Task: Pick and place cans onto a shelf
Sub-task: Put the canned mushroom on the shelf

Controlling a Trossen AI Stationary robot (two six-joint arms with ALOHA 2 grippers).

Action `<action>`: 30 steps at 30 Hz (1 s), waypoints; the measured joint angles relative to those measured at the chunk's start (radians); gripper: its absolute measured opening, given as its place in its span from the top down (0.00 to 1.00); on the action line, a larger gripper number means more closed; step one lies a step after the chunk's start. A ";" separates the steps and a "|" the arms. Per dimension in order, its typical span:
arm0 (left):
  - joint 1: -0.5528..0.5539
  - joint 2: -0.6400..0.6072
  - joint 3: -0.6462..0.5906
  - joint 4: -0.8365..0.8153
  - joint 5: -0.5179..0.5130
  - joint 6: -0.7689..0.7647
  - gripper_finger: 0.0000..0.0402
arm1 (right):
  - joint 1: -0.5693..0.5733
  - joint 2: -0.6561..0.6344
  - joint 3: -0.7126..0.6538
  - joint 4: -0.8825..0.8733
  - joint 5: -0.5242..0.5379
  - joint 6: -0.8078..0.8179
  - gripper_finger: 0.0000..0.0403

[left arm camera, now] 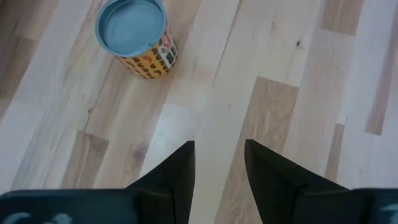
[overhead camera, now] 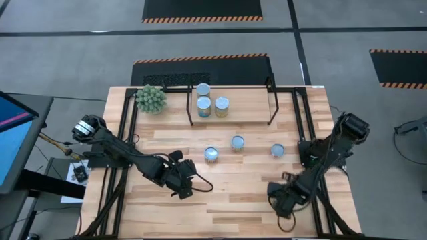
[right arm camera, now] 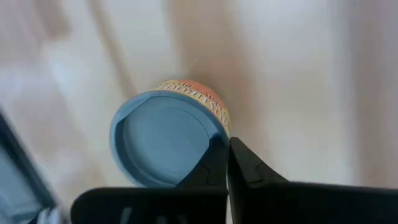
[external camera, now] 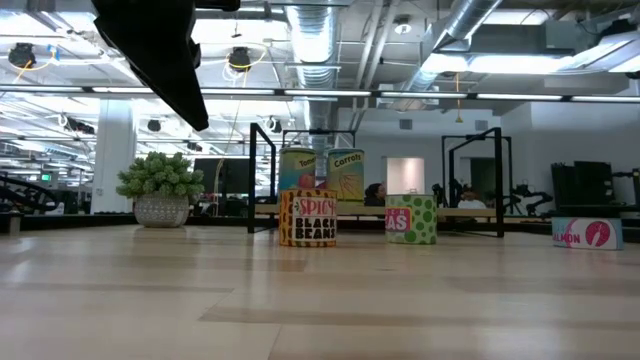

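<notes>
Jaws shut on the rim of an orange-labelled, blue-topped can [right arm camera: 165, 137].

Three cans [overhead camera: 212, 102] on shelf [overhead camera: 231, 117] at table's [overhead camera: 233, 200] far edge, plant [overhead camera: 151, 99] to its left. Three more cans [overhead camera: 238, 148] in row on table before shelf. Seventh can [right arm camera: 168, 134] apparently under right gripper [right arm camera: 227, 163], near table's front right.

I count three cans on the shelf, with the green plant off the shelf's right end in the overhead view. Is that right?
Not quite. The shelf does hold three cans, but the green plant sits off its left end, not its right. The high view shows this.
</notes>
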 joint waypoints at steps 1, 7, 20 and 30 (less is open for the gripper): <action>0.001 0.000 0.000 0.002 0.000 0.000 0.68 | -0.021 -0.022 0.000 -0.008 0.011 -0.014 0.99; 0.002 0.000 0.000 0.006 -0.011 -0.034 0.68 | -0.176 -0.173 0.002 -0.036 0.035 -0.132 0.99; 0.008 0.001 0.000 0.006 -0.099 -0.050 0.68 | -0.744 -0.306 0.036 -0.088 0.111 -0.645 0.99; 0.071 0.001 0.000 0.017 -0.098 -0.088 0.68 | -1.153 -0.199 0.245 -0.164 0.102 -1.128 0.99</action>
